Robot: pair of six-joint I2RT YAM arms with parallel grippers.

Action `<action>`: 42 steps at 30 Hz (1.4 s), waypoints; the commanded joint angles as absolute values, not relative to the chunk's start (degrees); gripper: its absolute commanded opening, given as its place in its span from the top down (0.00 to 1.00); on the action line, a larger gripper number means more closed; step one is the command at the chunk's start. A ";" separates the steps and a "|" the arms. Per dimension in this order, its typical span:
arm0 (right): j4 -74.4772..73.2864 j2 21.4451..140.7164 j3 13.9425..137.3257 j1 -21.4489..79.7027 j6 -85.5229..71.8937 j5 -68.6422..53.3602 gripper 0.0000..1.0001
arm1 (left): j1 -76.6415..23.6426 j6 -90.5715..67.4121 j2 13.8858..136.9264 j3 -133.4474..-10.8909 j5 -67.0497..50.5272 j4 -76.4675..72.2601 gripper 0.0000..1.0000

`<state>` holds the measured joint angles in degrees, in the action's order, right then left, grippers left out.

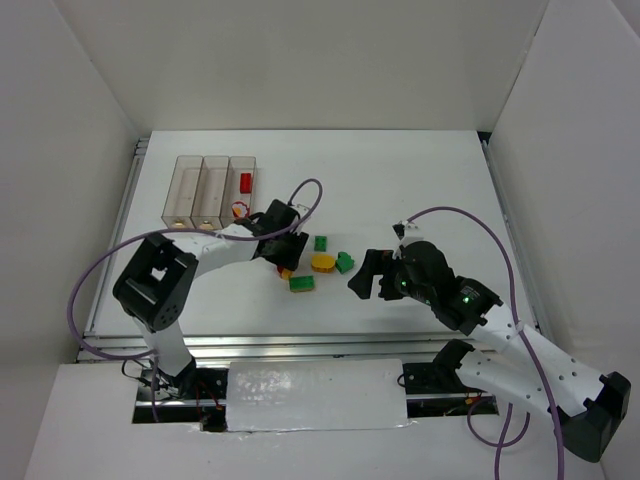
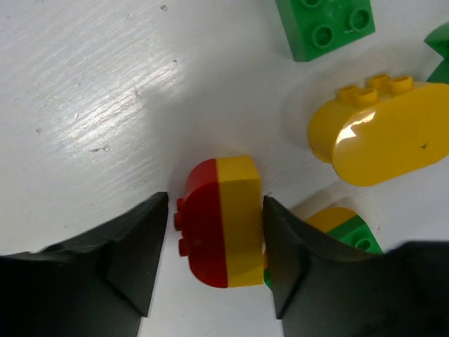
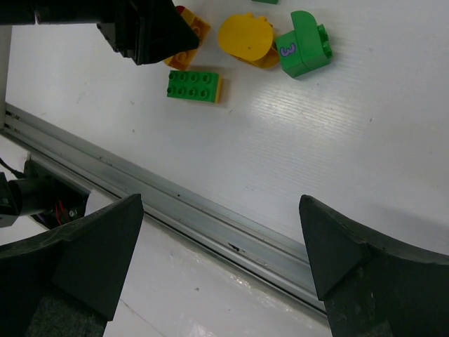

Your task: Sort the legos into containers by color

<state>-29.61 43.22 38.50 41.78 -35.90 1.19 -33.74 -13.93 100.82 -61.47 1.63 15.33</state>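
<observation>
Left gripper (image 2: 216,207), jaws narrow but not yet pinching, straddles the red-and-yellow brick (image 2: 228,239) lying near-right of the containers (image 1: 213,190); squeeze squarely across its flat sides, clear of the neighbouring brick (image 2: 344,225), before lifting.

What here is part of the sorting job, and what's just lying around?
Job: red-and-yellow brick, yellow rounded brick, green square brick, green brick marked 3, green flat brick, red brick already binned, three clear bins.
Just there: purple cables, metal rail.
</observation>
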 commanded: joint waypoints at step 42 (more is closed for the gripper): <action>-16.09 61.70 50.19 50.36 -45.53 -6.50 0.32 | -45.70 -1.41 59.07 -40.17 -22.85 -15.82 1.00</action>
<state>-18.17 61.01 49.60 49.12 -45.93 -5.39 -45.32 -3.03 60.18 -37.39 -21.26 -12.16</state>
